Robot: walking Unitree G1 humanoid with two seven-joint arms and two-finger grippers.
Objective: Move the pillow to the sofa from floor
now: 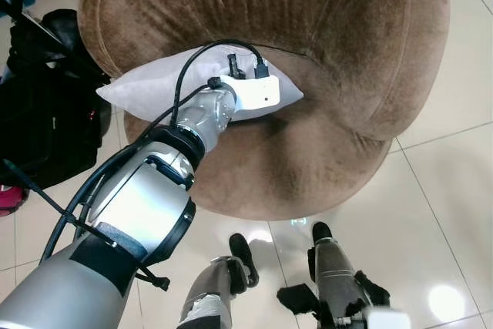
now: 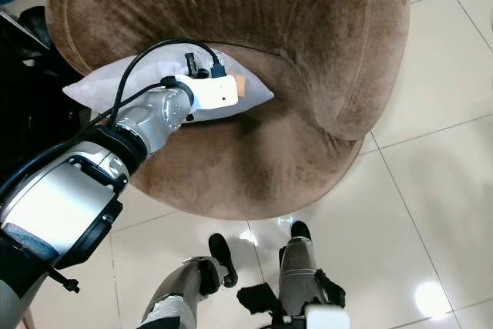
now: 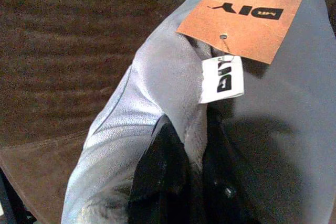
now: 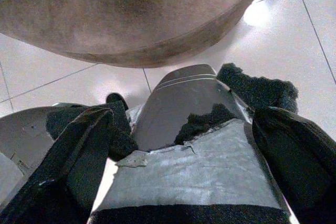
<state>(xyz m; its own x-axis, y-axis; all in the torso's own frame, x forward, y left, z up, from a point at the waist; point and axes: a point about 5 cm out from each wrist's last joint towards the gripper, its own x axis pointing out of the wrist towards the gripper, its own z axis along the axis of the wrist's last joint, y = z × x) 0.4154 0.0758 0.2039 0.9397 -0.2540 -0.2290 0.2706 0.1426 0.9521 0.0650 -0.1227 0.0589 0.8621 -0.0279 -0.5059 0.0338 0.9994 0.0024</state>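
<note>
Under your left gripper (image 3: 191, 166) the grey pillow (image 1: 146, 86) already lies on the brown sofa (image 1: 323, 59) seat, a fold pinched between the fingers. Release fully, then lift straight up; the paper tag (image 3: 247, 11) ahead could probably snag.

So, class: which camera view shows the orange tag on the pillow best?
The left wrist view: the orange tag is large, its print readable, on the grey pillow. The right eye view shows a small orange patch; the left eye view hides it.
</note>
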